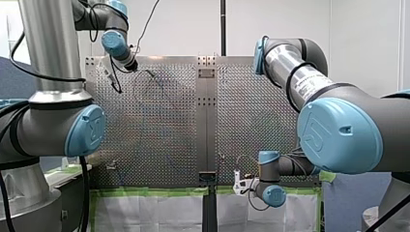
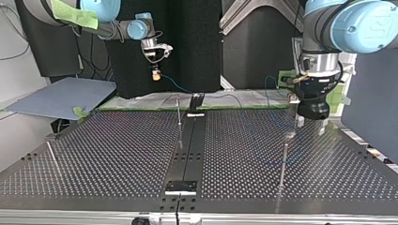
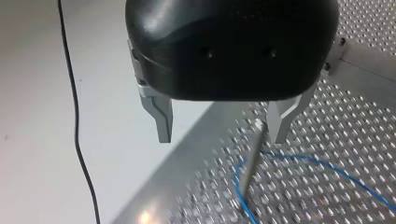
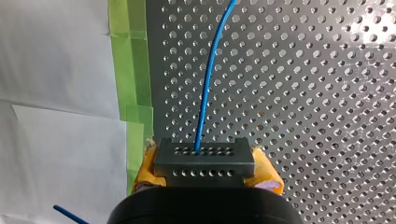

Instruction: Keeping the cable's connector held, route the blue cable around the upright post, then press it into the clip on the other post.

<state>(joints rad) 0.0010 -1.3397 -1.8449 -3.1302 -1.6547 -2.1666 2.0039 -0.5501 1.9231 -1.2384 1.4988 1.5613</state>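
My right gripper (image 4: 205, 169) is clamping its yellow pads (image 4: 267, 171) on the grey connector (image 4: 204, 156). I am seeing the blue cable (image 4: 211, 70) leaving the connector's face and running out over the perforated table (image 4: 303, 93), beside the green tape (image 4: 133, 70) along its edge. In the top view this gripper is hanging over the table's far edge, at the view's left. My left gripper (image 3: 222, 135) is hovering with its metal fingers (image 3: 161, 116) spread apart, gripping nothing. In its wrist view the upright post (image 3: 252, 154) is showing between them, its tip close beside one finger. Low on that post, the cable is bending around it and lying on the table.
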